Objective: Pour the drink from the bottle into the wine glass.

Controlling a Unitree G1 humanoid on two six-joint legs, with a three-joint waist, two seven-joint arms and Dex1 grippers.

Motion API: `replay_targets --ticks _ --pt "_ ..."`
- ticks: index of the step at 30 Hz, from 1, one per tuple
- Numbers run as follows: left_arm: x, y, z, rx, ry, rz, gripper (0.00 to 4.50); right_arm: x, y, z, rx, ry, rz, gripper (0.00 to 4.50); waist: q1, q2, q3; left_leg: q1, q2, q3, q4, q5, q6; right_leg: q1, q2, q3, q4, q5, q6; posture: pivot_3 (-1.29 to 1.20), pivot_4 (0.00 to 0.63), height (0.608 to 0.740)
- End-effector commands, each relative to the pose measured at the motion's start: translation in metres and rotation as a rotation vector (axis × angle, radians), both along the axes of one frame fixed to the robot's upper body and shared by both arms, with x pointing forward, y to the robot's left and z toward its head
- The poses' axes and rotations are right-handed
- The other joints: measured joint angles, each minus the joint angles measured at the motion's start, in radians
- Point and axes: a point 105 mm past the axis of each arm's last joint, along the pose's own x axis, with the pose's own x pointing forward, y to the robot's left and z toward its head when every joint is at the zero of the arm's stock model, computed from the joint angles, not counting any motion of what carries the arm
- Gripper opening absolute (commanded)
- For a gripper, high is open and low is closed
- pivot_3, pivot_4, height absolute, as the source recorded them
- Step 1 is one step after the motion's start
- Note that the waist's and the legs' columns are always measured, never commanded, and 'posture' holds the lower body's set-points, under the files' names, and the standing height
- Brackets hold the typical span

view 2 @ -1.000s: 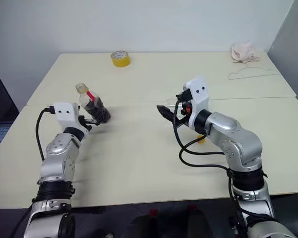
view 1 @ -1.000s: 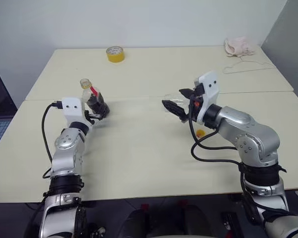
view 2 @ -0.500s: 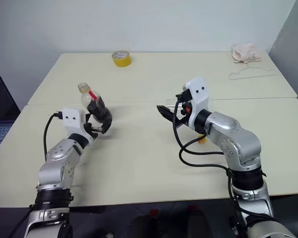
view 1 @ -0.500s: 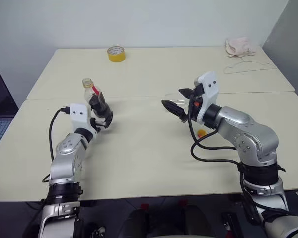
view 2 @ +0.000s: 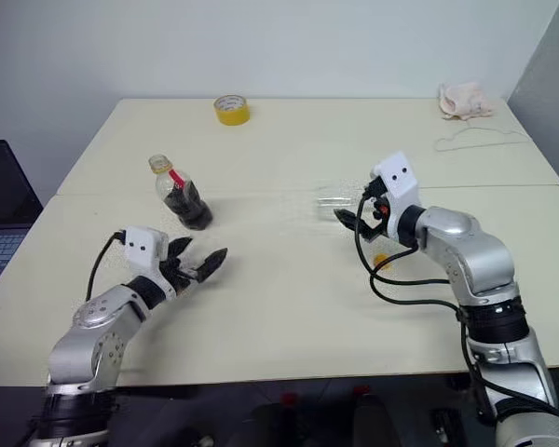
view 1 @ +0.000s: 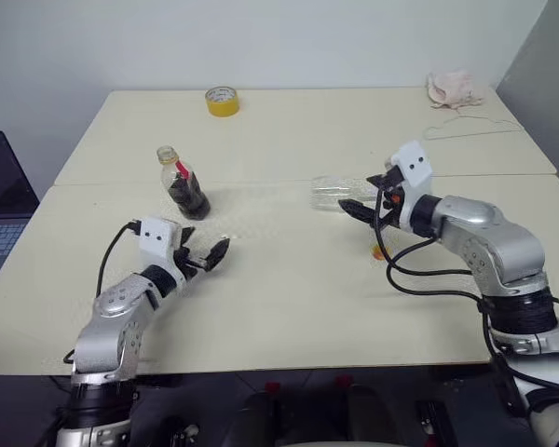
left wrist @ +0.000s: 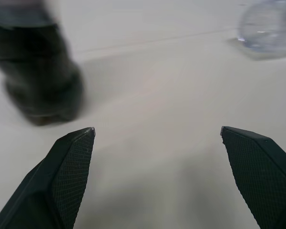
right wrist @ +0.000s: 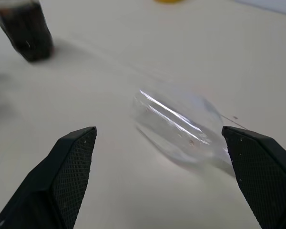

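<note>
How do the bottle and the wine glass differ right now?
Pose: the bottle stands upright on the table; the wine glass lies on its side.
Contents: the bottle holds dark drink in its lower body; the wine glass looks empty.
Markings: the bottle has a red strip at its neck; the wine glass is plain and colourless.
Shared: both are clear-walled and rest on the table, neither in an end effector.
</note>
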Motion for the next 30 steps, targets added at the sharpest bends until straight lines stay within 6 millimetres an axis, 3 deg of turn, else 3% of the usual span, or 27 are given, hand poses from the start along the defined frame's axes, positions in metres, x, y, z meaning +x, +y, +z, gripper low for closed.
replay_targets --ticks 1,6,10,18,26,30 --pt "-0.016 -0.036 0.013 -0.011 0.002 -0.220 4.46 0.016 -0.004 0.016 -0.210 -0.119 -0.004 4.50 -0.001 0.000 0.000 0.000 0.000 0.000 0.000 0.000 0.000 0.000 0.000 0.000 0.000 0.000 0.000 0.00 0.150 0.740" --pt "-0.023 -0.059 0.014 0.042 0.036 -0.364 4.46 0.034 0.008 0.015 -0.372 -0.159 0.041 4.50 -0.003 0.000 0.000 0.000 0.001 0.001 -0.001 0.000 0.000 0.000 0.001 0.000 -0.001 0.000 0.000 0.00 0.150 0.740" --pt "-0.017 -0.068 0.022 0.051 0.008 -0.384 4.46 0.052 0.010 0.002 -0.483 -0.155 0.027 4.50 -0.003 0.000 0.000 0.000 0.001 0.001 -0.001 0.000 0.000 0.000 0.000 0.000 -0.002 0.000 0.000 0.00 0.150 0.740" --pt "-0.014 -0.058 0.011 0.098 0.029 -0.319 4.46 0.077 -0.013 -0.023 -0.674 -0.154 -0.053 4.50 -0.003 0.000 0.000 0.000 0.000 0.001 0.000 0.000 0.000 0.000 0.000 0.000 -0.002 0.000 0.000 0.00 0.150 0.740" --pt "-0.015 -0.058 0.014 0.098 0.019 -0.309 4.46 0.087 -0.019 -0.023 -0.785 -0.183 -0.064 4.50 -0.005 0.000 0.000 0.000 0.001 0.000 -0.001 0.000 0.000 0.000 0.001 0.000 -0.002 0.000 0.000 0.00 0.150 0.740" --pt "-0.016 -0.057 0.013 0.099 0.019 -0.305 4.50 0.090 -0.012 -0.020 -0.792 -0.204 -0.051 3.60 -0.006 0.000 0.000 0.000 0.001 0.001 -0.001 0.000 0.000 0.000 0.001 0.000 -0.002 0.000 0.000 0.00 0.150 0.740"
